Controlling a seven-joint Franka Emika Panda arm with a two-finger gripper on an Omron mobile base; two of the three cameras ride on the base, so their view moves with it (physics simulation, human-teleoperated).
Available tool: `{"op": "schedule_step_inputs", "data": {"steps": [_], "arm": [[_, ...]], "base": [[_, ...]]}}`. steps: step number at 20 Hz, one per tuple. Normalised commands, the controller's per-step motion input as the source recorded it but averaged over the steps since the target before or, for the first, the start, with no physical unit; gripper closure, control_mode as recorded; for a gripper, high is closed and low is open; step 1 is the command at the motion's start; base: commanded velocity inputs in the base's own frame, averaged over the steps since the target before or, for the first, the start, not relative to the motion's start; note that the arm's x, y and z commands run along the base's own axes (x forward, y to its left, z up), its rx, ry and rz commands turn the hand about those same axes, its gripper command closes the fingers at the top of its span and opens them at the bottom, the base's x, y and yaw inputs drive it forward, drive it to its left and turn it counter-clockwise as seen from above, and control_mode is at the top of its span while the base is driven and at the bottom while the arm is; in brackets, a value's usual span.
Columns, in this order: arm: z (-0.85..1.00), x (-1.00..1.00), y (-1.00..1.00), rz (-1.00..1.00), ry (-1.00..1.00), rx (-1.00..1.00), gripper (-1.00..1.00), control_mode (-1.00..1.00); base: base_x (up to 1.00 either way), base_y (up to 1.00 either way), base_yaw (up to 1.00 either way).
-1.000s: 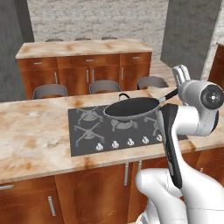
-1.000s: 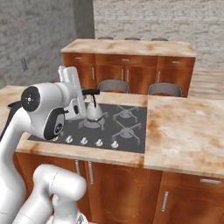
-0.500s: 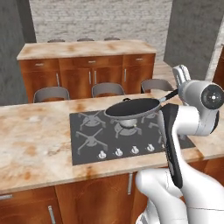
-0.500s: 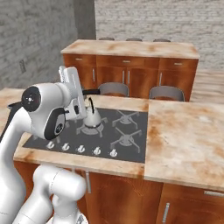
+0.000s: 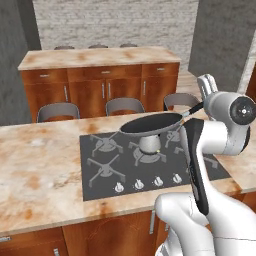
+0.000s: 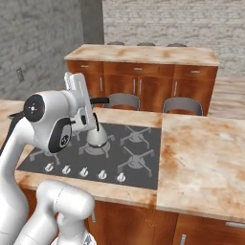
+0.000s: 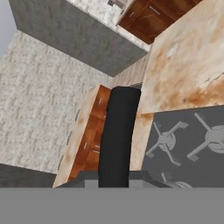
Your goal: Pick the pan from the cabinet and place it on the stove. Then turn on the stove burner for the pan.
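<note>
Pan is up in the air over the stove, held level, dark inside w/ thin pale rim showing in the left base view. It overlaps a silver kettle that sits on the middle grate in that view, but hangs off to the side, not above it. Black stick handle runs back toward the arm's wrist on the right side of the left base view. In the hand view that handle rises straight up from the bottom middle, between where the finger tips would be, so the claw looks clamped on the handle, though the tips themselves are hidden by the grey band.

Right base view: arm's white body covers most of the pan; kettle shows below the wrist, on the centre grate of the stove. Row of small silver knobs lines the near edge of the cooktop. Stove sits in a marbled tan counter. Behind it: chairs tucked at the far edge, then a second counter w/ reddish-brown drawer units.
</note>
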Motion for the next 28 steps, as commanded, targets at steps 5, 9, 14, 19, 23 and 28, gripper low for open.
{"op": "schedule_step_inputs", "data": {"steps": [5,9,14,19,23,28], "arm": [[0.0,0.0,0.0,0.0,0.0,0.0,1.0,1.0],[0.0,0.0,0.0,0.0,0.0,0.0,1.0,1.0],[0.03,0.0,-0.34,0.0,-0.08,0.02,1.0,-1.0],[0.06,0.04,-0.56,0.0,-0.04,0.03,1.0,-1.0],[0.05,0.1,-0.7,0.0,-0.02,0.06,1.0,-1.0],[0.0,0.12,-0.74,0.0,-0.03,0.1,1.0,-1.0]], "base": [[0.06,0.0,0.0],[0.0,-0.02,0.0],[0.0,0.0,0.0],[0.0,0.0,0.0],[0.0,0.0,0.0],[0.0,0.0,0.0]]}}
